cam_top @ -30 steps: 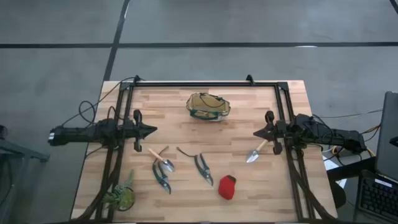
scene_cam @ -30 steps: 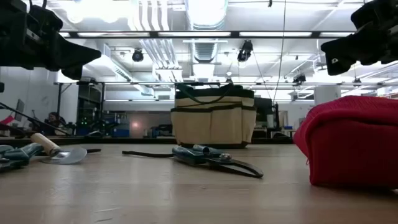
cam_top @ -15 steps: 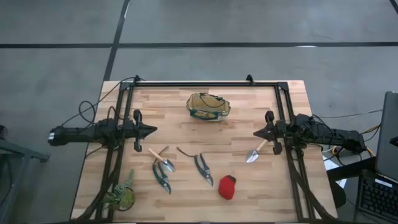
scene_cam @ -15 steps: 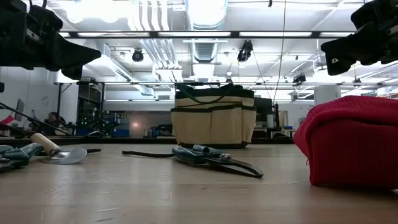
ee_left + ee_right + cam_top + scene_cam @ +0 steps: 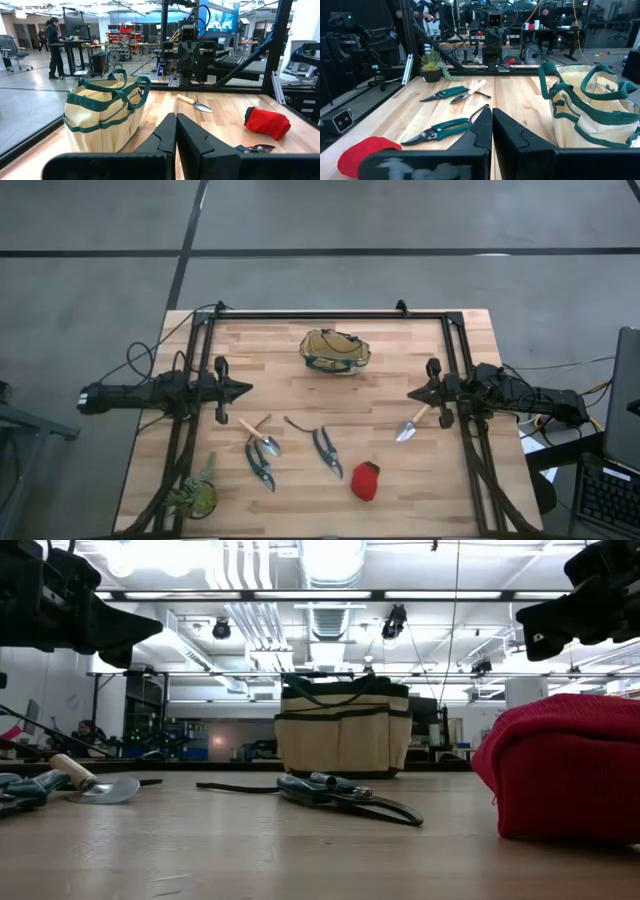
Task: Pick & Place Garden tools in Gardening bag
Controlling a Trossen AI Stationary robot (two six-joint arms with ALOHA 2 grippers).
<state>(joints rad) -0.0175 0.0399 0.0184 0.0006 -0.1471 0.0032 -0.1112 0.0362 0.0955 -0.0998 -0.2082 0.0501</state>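
Because nothing has gone into the gardening bag (image 5: 336,351) (it stands near the bench's far edge, middle), the risk I see lies ahead: shears (image 5: 327,451) lying flat could slip from a shallow pinch. Left gripper (image 5: 243,389) hovers by the left edge, fingers together, empty; trowel (image 5: 259,436) just beyond it. Right gripper (image 5: 414,393) hovers likewise closed and empty by the right edge, over the second trowel (image 5: 411,425).

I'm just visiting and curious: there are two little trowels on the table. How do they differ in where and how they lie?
The left trowel lies among other tools, its blade touching a pair of green-handled pruning shears; the right trowel lies alone. The left trowel's handle points toward the left end effector but lies apart from it; the right trowel's handle reaches up to the right end effector. Both have silver blades and pale wooden handles, and both lie flat outside the gardening bag.
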